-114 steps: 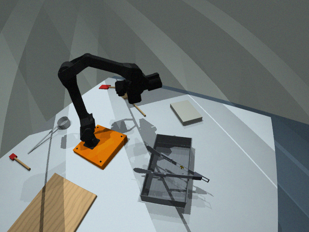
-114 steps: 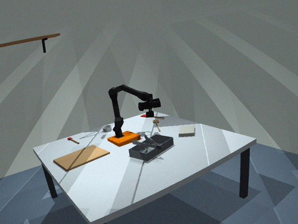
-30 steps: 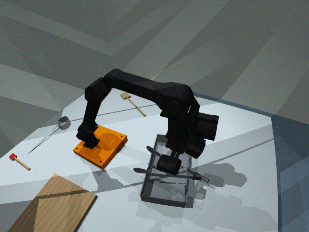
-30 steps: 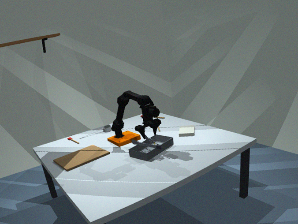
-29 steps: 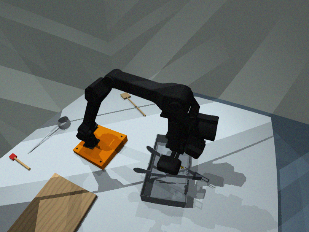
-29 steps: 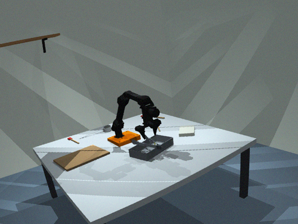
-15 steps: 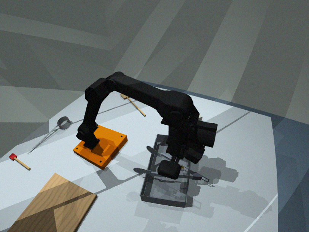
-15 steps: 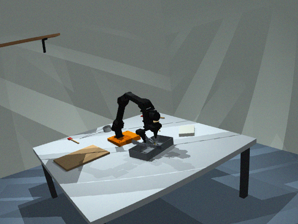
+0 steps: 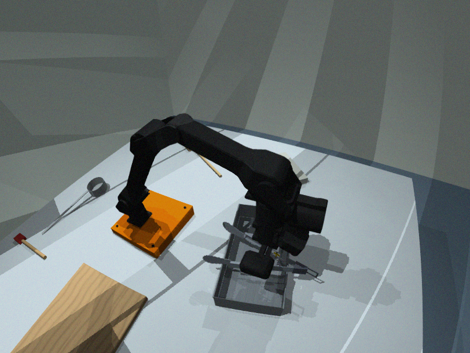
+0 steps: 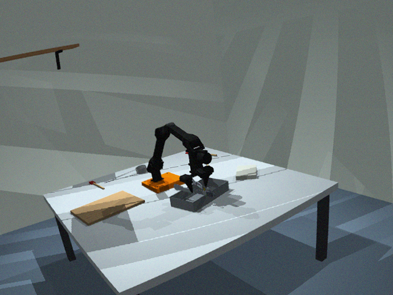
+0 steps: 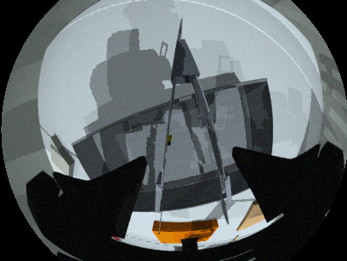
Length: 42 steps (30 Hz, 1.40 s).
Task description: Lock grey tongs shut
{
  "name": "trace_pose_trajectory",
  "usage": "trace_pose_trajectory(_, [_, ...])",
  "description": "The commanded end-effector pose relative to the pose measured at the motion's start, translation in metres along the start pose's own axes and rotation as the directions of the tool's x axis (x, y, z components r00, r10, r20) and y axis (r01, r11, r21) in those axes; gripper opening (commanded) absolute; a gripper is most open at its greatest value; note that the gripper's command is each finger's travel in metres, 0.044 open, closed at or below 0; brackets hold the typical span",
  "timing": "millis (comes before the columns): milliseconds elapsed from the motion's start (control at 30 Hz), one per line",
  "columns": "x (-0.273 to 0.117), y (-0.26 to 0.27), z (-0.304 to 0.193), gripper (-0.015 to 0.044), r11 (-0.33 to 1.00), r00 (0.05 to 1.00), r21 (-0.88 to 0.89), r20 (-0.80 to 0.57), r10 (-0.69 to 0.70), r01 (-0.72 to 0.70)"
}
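Observation:
The grey tongs (image 9: pixel 213 260) (image 11: pixel 185 64) lie open across the roasting tin (image 9: pixel 248 302) (image 10: pixel 182 203) (image 11: pixel 260 116). Their hinge end sticks out over the tin's side away from the arm's base; their spoon-like tips point towards the base. A small yellow mark shows on one arm. My gripper (image 10: pixel 199 189) (image 11: pixel 190 157) is open and empty, pointing down over the tin. In the wrist view both tong arms run between its fingers; whether they touch is not clear. In the top view it hides the middle of the tongs. The wooden board (image 9: pixel 79 300) (image 10: pixel 107 207) (image 11: pixel 251 215) carries nothing.
The arm stands on an orange base plate (image 9: pixel 172 210) (image 10: pixel 169 179) (image 11: pixel 185 235) between board and tin. A pale block (image 10: pixel 246 172) (image 11: pixel 62 159) lies beyond the tin. A long-handled grey ring (image 9: pixel 88 188) and a red-headed tool (image 9: pixel 34 249) (image 10: pixel 97 185) lie behind the base.

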State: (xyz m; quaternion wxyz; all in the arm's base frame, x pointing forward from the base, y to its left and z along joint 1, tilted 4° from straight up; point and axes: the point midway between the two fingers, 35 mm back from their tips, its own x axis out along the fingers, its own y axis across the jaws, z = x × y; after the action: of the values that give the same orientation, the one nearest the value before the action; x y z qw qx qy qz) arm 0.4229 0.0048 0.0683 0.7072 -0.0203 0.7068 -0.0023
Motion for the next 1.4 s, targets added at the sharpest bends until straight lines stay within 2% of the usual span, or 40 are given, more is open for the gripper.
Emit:
trace_pose_trajectory(0, [0.011, -0.001, -0.003, 0.0440, 1.000, 1.000, 0.000, -0.014, -0.006, 0.006])
trace_pose_trajectory(867, [0.043, -0.001, -0.008, 0.0440, 1.000, 1.000, 0.000, -0.014, -0.006, 0.006])
trace_pose_trajectory(967, [0.039, -0.001, -0.005, 0.0361, 1.000, 1.000, 0.004, -0.004, 0.000, 0.000])
trace_pose_trajectory(1367, [0.039, -0.001, -0.005, 0.0281, 1.000, 1.000, 0.004, -0.004, 0.000, 0.000])
